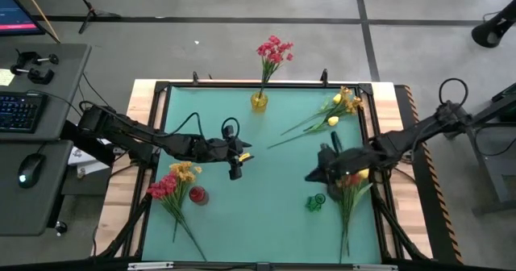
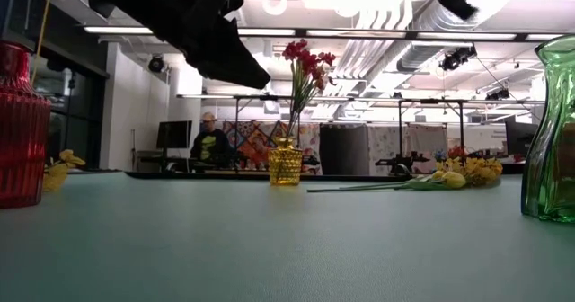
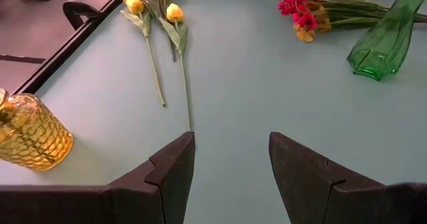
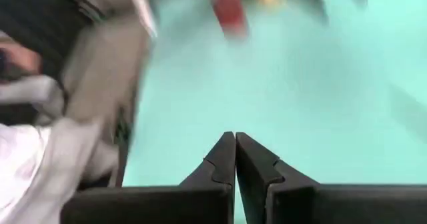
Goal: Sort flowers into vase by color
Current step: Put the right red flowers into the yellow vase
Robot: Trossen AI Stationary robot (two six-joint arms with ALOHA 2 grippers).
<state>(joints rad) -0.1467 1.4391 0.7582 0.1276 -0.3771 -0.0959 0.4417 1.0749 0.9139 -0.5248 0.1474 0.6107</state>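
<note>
A yellow vase [image 1: 258,102] stands at the table's far edge with red-pink flowers [image 1: 274,53] whose stems stick down into it. Yellow tulip buds and orange sprays [image 1: 339,110] lie flat at the far right. Red and orange flowers [image 1: 172,182] lie at the near left beside a red vase [image 1: 197,195]. More red and orange flowers [image 1: 351,194] lie at the near right by a green vase [image 1: 314,201]. My left gripper [image 3: 230,157] hovers open over the mat's middle, with nothing between its fingers. My right gripper [image 4: 235,151] is shut and holds nothing, above the mat near the green vase.
The teal mat [image 1: 266,214] lies bare between the two arms and toward the near edge. A black frame [image 1: 161,89] borders the table. A desk with keyboard and mouse [image 1: 24,110] stands off to the left. A person [image 2: 211,145] sits far behind the table.
</note>
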